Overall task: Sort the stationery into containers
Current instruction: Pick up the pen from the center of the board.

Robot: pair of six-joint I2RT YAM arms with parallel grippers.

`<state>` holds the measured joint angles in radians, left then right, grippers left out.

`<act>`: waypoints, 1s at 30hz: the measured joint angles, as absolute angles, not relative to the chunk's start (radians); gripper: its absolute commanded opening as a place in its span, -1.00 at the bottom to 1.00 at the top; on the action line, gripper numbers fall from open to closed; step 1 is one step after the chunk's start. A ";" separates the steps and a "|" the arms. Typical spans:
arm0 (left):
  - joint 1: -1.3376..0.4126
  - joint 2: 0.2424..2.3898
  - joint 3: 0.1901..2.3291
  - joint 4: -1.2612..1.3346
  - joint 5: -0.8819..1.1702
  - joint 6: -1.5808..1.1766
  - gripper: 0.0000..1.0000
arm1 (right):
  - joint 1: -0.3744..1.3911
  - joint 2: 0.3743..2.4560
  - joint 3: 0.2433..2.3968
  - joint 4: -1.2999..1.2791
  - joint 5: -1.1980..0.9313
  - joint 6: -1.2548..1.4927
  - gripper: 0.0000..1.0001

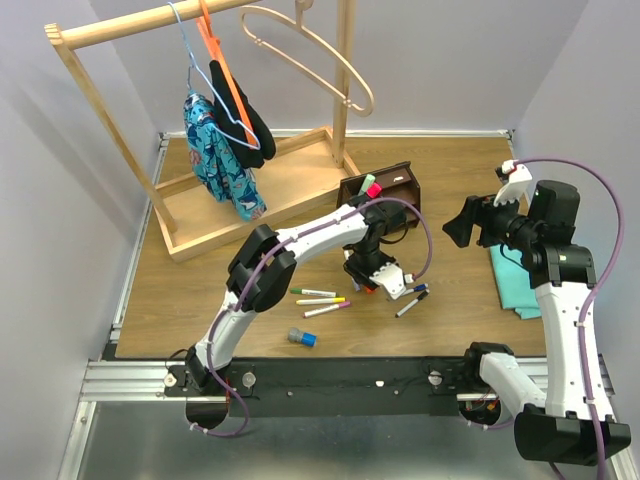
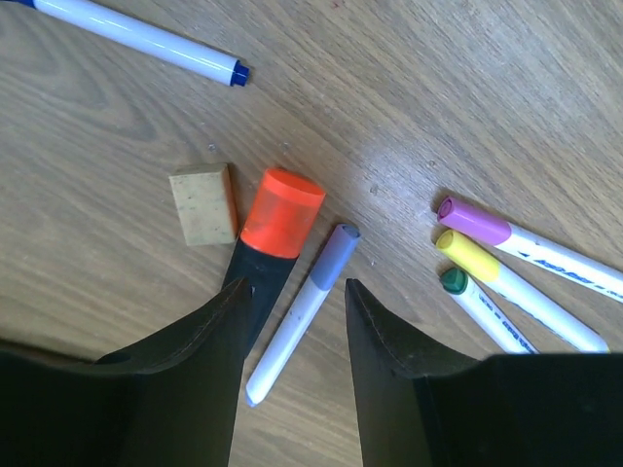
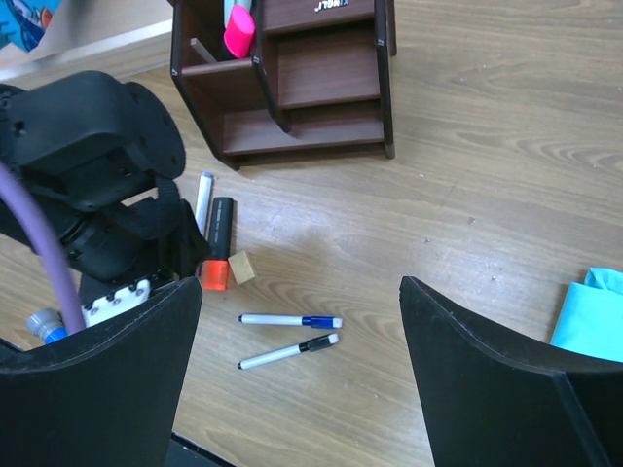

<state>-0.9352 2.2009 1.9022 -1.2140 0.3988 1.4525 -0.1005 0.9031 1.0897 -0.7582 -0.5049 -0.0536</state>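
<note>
My left gripper (image 2: 297, 287) is open, low over the table, its jaws astride a white marker with a grey-blue cap (image 2: 304, 316). The orange-ended black highlighter (image 2: 280, 214) and the tan cube (image 2: 202, 204) lie just left of that marker. Purple (image 2: 506, 233), yellow (image 2: 506, 282) and green (image 2: 482, 306) capped markers lie to the right. The dark brown organiser (image 1: 392, 186) holds a pink-red highlighter (image 3: 238, 32). My right gripper (image 3: 300, 287) is open and empty, high up, to the right of and behind the blue-capped (image 3: 292, 320) and black-capped (image 3: 289, 351) markers. The grey-blue cylinder (image 1: 301, 337) lies near the front edge.
The large pale wooden clothes rack (image 1: 250, 190) with hanging clothes stands at the back left. A teal cloth (image 1: 515, 280) lies at the right under my right arm. Grey walls close in the table on three sides.
</note>
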 measured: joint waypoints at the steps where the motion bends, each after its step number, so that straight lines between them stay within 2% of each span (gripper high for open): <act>1: -0.934 2.209 1.903 -1.214 0.398 1.455 0.03 | -0.101 0.903 1.089 -0.758 -0.505 -0.053 0.80; 18: -0.929 2.276 1.917 -1.154 0.395 1.460 0.03 | -0.101 0.894 1.057 -0.759 -0.498 -0.054 0.80; 25: -0.929 2.293 1.917 -1.145 0.395 1.454 -0.05 | -0.101 0.894 1.048 -0.759 -0.498 -0.054 0.80; 28: -0.930 2.293 1.917 -1.144 0.395 1.451 -0.17 | -0.101 0.893 1.048 -0.759 -0.498 -0.054 0.80; 30: -0.931 2.293 1.917 -1.143 0.395 1.451 -0.36 | -0.101 0.891 1.048 -0.759 -0.497 -0.054 0.80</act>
<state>-0.9306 2.2932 1.9167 -1.1431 0.3950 1.4509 -0.1005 0.8906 1.0477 -0.7586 -0.4973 -0.0536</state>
